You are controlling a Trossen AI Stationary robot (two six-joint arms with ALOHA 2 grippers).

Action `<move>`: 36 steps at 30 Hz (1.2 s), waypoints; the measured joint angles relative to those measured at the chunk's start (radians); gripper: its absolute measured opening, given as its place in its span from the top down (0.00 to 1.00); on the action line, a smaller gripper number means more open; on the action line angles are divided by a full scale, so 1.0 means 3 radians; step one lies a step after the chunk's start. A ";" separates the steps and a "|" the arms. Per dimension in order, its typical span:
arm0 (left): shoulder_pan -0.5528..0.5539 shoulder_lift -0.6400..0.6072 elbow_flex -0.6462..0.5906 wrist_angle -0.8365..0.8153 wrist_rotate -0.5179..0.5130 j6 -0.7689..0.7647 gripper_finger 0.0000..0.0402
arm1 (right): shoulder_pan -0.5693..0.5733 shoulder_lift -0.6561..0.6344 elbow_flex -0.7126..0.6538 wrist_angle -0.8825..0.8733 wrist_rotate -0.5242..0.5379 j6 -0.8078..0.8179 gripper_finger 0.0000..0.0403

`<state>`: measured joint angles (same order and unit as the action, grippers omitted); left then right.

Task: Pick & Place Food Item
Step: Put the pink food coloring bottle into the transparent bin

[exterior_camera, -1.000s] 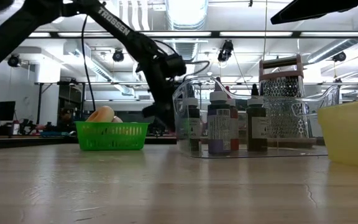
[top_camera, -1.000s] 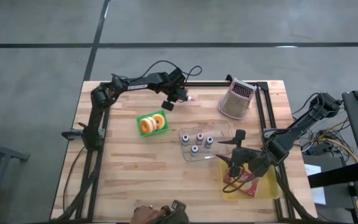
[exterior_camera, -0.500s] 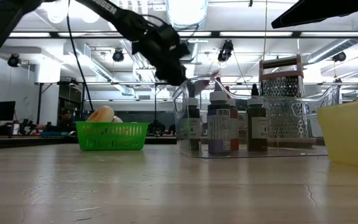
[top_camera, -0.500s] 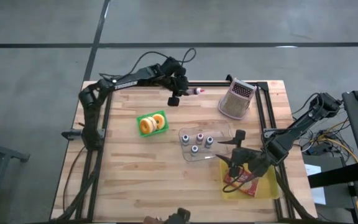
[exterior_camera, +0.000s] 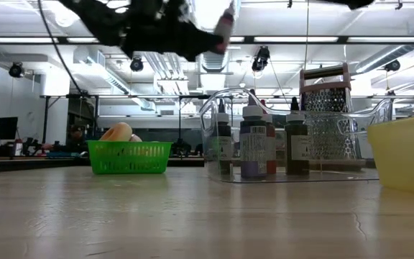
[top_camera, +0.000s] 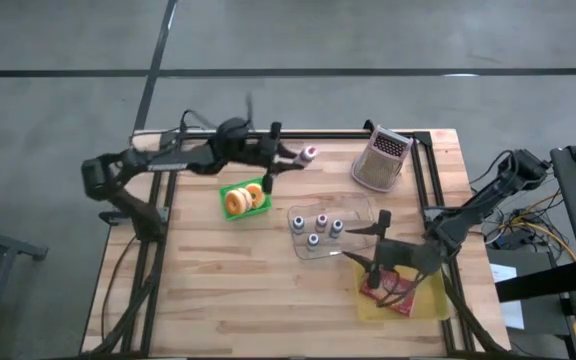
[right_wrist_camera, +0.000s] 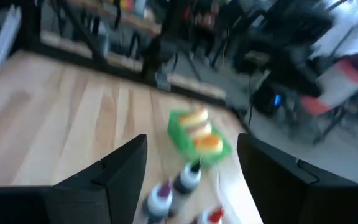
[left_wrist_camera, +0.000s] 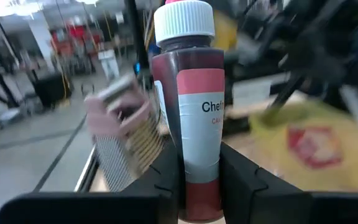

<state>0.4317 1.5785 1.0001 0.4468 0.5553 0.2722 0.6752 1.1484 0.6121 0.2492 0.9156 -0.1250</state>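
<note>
My left gripper (top_camera: pixel 290 156) is high over the table's far side, past the green basket, shut on a small bottle (left_wrist_camera: pixel 192 118) of dark red liquid with a white cap and a white-and-red label. The bottle also shows in the high view (top_camera: pixel 308 153) and at the top of the low view (exterior_camera: pixel 224 27). My right gripper (top_camera: pixel 376 245) is open and empty, above the far left rim of the yellow bin (top_camera: pixel 426 305); its fingers stand wide apart in its wrist view (right_wrist_camera: pixel 191 155). My left gripper pinches the bottle's lower body (left_wrist_camera: pixel 201 186) between its two fingers, below the label. The fingers lie roughly level and point toward the table's right. The bottle is lifted clear of the table and tilted, its cap (left_wrist_camera: pixel 184 20) away from the gripper.
A clear tray (top_camera: pixel 358 212) holds several small bottles at mid-table. A green basket (top_camera: pixel 230 190) with round orange pastries stands left of it. A metal grater (top_camera: pixel 380 160) stands at the far right. A red packet (top_camera: pixel 398 298) lies in the yellow bin.
My left gripper has risen well above the table with the bottle, from beside the clear tray to the top of the low view. It has turned so the bottle's cap now points mostly up.
</note>
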 joint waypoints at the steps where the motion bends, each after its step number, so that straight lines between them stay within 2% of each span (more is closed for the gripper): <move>1: -0.0041 -0.0092 -0.0153 0.0200 -0.0020 -0.0110 0.82 | -0.0018 0.0000 -0.0033 0.0212 -0.0022 -0.0155 0.40; 3: -0.0148 -0.0239 -0.0429 0.0488 -0.0122 -0.0219 0.82 | -0.0091 0.0000 -0.0099 0.0628 -0.0153 -0.0429 0.40; 6: -0.0361 -0.0414 -0.0744 0.0691 -0.0480 -0.0234 0.82 | -0.0295 -0.0001 -0.0148 0.0973 -0.0472 -0.0657 0.41; 12: -0.0767 -0.0465 -0.1205 0.1332 -0.0941 -0.0212 0.82 | -0.0946 0.0000 -0.0024 0.0910 -0.1352 -0.0476 0.42; 14: -0.0855 -0.0466 -0.1289 0.1387 -0.1085 -0.0211 0.82 | -0.1125 -0.0013 0.0096 0.0682 -0.1555 -0.0361 0.42; 20: -0.1056 -0.0465 -0.1517 0.1546 -0.1348 -0.0205 0.82 | -0.1506 -0.0012 0.0793 -0.0618 -0.2071 0.0038 0.42; 28: -0.1122 -0.0425 -0.1709 0.1799 -0.1420 -0.0268 0.83 | -0.1700 0.0119 0.1531 -0.1573 -0.2396 0.0209 0.42; 32: -0.1156 -0.0270 -0.1700 0.1900 -0.1418 -0.0280 0.83 | -0.1791 0.0314 0.1879 -0.2055 -0.2613 0.0330 0.42; 36: -0.1214 -0.0056 -0.1602 0.1926 -0.1415 -0.0281 0.83 | -0.1831 0.0566 0.2221 -0.2488 -0.2659 0.0334 0.42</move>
<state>0.0676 1.5617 0.5197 1.0245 0.1307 0.1879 0.1258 1.3182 1.2784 -0.4972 0.1178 -0.0248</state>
